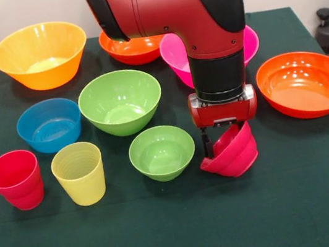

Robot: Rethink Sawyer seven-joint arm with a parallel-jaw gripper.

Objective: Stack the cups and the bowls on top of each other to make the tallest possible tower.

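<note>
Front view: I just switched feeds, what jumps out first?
The red arm comes down mid-table, its gripper clamped on the rim of a tilted red bowl. Beside that sits the small green bowl. Nothing is stacked yet.

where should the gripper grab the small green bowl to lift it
Grip the small green bowl by its thin rim from above, one finger inside and one outside. It sits upright with its mouth open; its rounded, glossy wall looks too wide and slippery to pinch across.
</note>
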